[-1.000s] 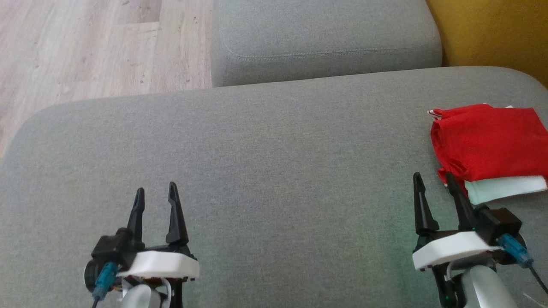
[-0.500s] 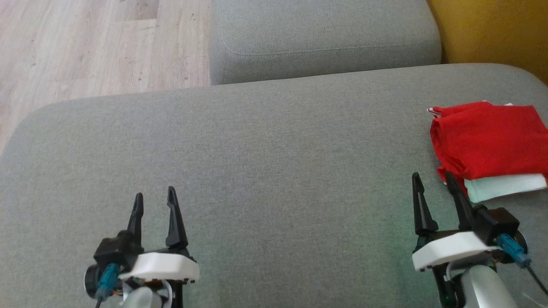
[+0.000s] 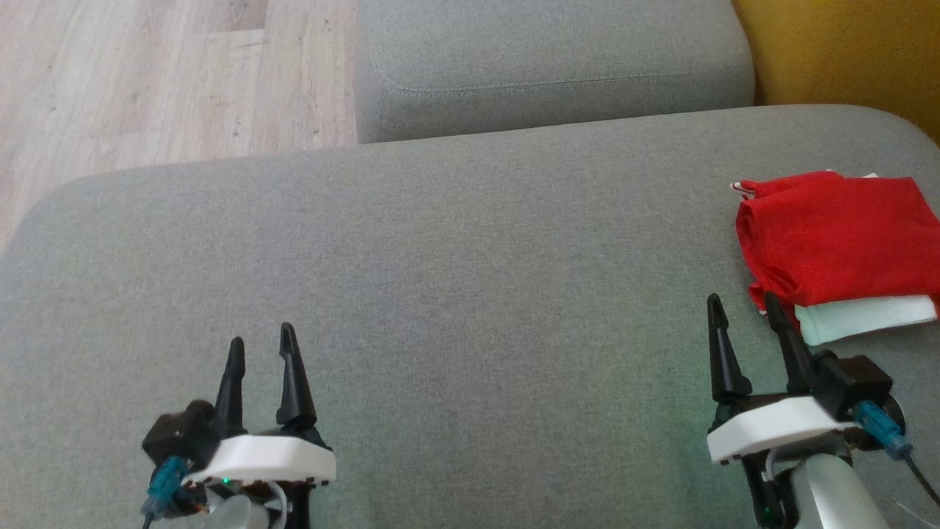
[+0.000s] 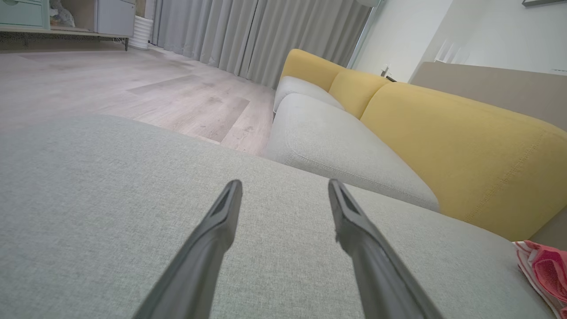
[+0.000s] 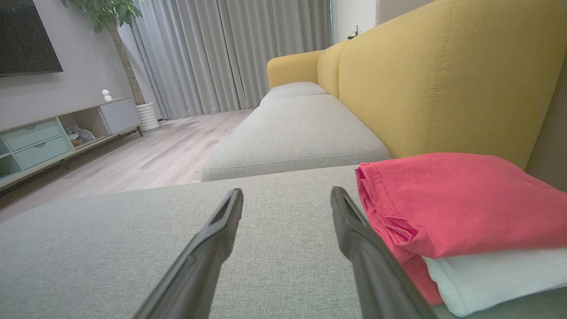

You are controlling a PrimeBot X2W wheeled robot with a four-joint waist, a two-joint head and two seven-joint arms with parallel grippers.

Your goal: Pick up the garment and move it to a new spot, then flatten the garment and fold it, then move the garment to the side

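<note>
Two claws wide and empty, one folded red garment at the right

Two grippers nearest the camera, four dark fingers in all. Left gripper [image 3: 261, 334] low at the left, jaws spread wide, nothing between them, bare grey fabric below. Right gripper [image 3: 741, 297] low at the right, jaws likewise wide and empty. Its outer finger tip sits just beside the near corner of the cloth pile; contact not clear.

One red garment [image 3: 830, 235], folded into a thick pad, lies at the right edge of the big grey cushion [image 3: 455, 264]. One white folded layer [image 3: 866, 317] sticks out beneath its near edge. Same piece or a second cloth, cannot tell. A bit of red-and-white striped trim peeks out at the pad's far left corner.

Beyond: one smaller grey seat cushion [image 3: 551, 66] just behind the big one. Yellow backrest [image 3: 844, 51] to its right, pale wood floor [image 3: 147, 81] to its left.

Farthest, in the right wrist view: grey curtains [image 5: 212, 57], one potted tree [image 5: 119, 53], one low cabinet [image 5: 53, 137].
</note>
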